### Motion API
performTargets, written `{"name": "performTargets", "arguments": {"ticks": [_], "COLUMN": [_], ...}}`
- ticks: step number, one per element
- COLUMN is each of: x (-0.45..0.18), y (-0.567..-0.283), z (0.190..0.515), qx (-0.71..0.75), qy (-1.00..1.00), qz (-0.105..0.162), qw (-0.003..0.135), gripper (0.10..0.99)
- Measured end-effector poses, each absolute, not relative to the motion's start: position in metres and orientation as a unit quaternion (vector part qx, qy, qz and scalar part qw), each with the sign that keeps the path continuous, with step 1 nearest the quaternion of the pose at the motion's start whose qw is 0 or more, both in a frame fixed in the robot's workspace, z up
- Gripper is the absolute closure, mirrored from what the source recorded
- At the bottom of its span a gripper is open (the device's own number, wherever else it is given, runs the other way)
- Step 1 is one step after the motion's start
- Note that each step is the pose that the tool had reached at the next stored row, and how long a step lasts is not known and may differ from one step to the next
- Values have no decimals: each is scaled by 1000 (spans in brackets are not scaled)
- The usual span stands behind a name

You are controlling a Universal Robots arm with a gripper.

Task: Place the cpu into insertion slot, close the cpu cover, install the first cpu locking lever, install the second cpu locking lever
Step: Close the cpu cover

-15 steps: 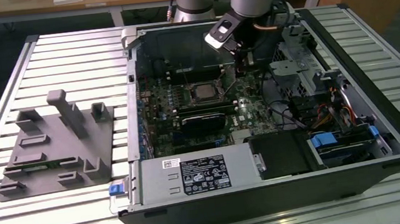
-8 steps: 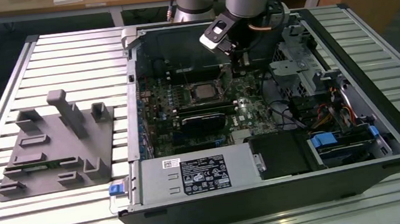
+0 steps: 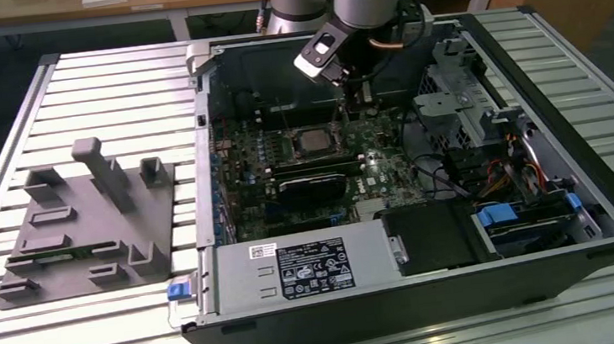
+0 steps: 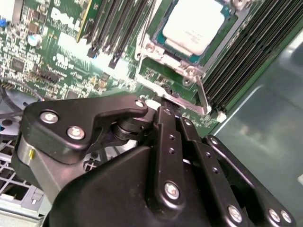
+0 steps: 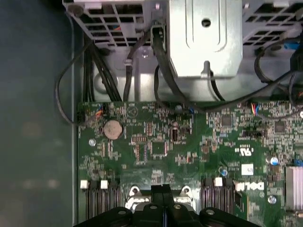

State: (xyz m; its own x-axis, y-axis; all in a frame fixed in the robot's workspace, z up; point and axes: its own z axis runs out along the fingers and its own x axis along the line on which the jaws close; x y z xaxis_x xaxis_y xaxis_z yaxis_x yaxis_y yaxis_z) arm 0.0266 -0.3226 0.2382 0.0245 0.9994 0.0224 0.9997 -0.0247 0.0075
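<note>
1. The end effector (image 4: 164,101) has its fingers pressed together, the tips meeting at the insertion slot's (image 3: 310,141) edge. Whether they pinch anything, I cannot tell.
2. The edge of the raised silver cpu cover (image 4: 202,97) lies just beside the tips.
3. The cpu (image 4: 191,23) sits in the slot, and the cpu cover (image 4: 158,53) stands open beside it.
4. In the exterior view the slot is at upper centre, inside the open computer case (image 3: 432,295) standing on the table (image 3: 106,81), with the end effector just above it.
</note>
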Motion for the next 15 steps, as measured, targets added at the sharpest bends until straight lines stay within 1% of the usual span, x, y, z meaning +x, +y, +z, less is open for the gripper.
{"name": "performTargets", "arguments": {"ticks": [15], "x": [10], "y": [-323], "z": [238], "qx": [-716], "qy": [-698], "qz": [-13], "qw": [7], "gripper": [980]}}
